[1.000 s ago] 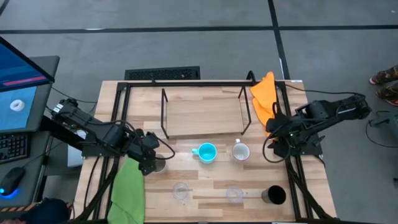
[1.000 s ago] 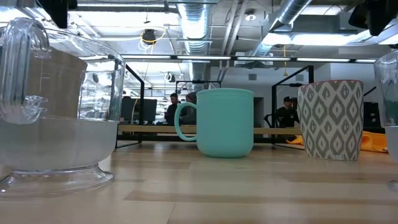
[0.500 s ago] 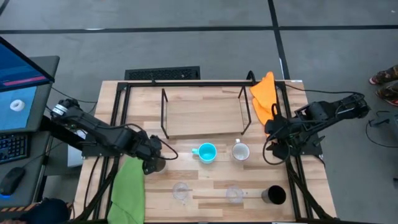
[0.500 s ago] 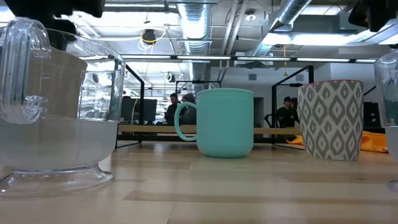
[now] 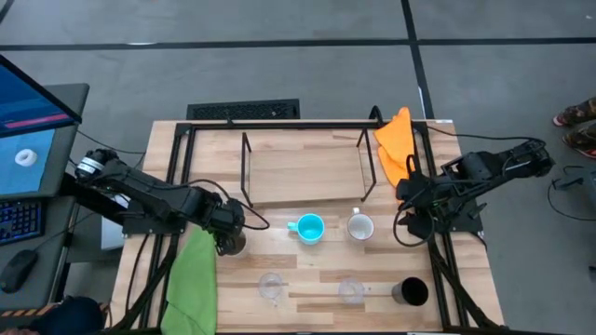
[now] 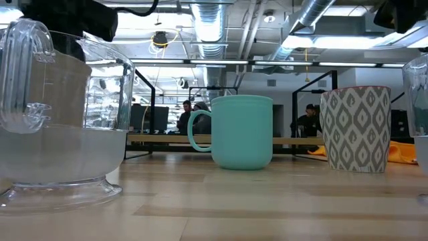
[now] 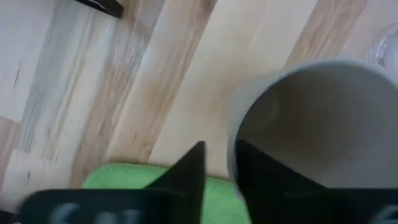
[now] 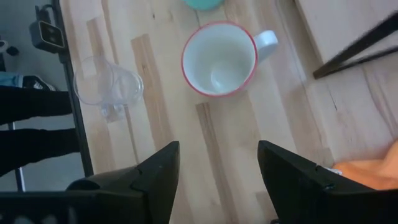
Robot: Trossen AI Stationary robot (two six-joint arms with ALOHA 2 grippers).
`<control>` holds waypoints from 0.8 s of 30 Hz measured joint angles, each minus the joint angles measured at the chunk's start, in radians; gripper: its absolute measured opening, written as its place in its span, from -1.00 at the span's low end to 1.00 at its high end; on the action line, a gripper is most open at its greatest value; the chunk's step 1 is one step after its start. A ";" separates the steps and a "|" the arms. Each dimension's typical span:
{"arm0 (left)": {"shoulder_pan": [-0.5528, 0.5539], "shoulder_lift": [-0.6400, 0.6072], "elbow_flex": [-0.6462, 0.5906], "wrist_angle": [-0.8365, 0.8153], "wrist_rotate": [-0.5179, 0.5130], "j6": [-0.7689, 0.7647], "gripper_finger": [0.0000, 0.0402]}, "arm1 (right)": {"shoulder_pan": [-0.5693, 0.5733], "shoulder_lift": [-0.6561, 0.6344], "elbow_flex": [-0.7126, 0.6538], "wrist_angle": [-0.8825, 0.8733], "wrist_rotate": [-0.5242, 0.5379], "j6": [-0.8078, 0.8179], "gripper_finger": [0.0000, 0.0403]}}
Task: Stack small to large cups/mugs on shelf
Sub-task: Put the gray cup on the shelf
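Observation:
The grey-beige cup (image 7: 317, 118) stands on the table at the left, next to a green cloth (image 5: 191, 279). My left gripper (image 5: 229, 238) is over its rim, shut on it. The blue mug (image 5: 307, 227) and the white mug (image 5: 360, 226) stand mid-table, in front of the shelf (image 5: 303, 172). Two clear glasses (image 5: 271, 287) (image 5: 351, 291) and the black cup (image 5: 410, 292) stand near the front edge. My right gripper (image 8: 217, 180) hovers open to the right of the white mug (image 8: 219, 59), holding nothing. My left gripper has the grey-beige cup's wall at the rim (image 7: 235, 146) between its two fingers, one finger (image 7: 255, 168) inside the cup and the other (image 7: 191, 165) outside. The fingers come from above, slanting down from the table's left. The cup is upright.
An orange cloth (image 5: 396, 140) hangs at the shelf's right end. Black wire uprights (image 5: 247, 167) stand at both shelf ends. In the low view a clear glass (image 6: 60, 114) fills the left, with the blue mug (image 6: 234, 130) and patterned white mug (image 6: 354, 127) behind.
My left gripper has moved mainly down, onto the grey-beige cup's rim. The cup has stayed in place.

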 joint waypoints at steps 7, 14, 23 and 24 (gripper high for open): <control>0.026 0.003 0.000 0.011 0.016 -0.013 -0.97 | 0.000 0.000 0.000 0.106 0.014 -0.049 0.19; 0.029 0.002 0.053 0.026 0.053 -0.051 -0.99 | -0.001 0.000 0.000 0.142 0.020 -0.082 0.19; 0.029 0.002 0.247 -0.040 0.057 -0.098 -1.00 | -0.015 0.081 0.015 0.353 0.019 -0.332 0.19; 0.028 0.002 0.274 -0.051 0.058 -0.101 -1.00 | -0.022 0.110 0.038 0.371 0.019 -0.375 0.19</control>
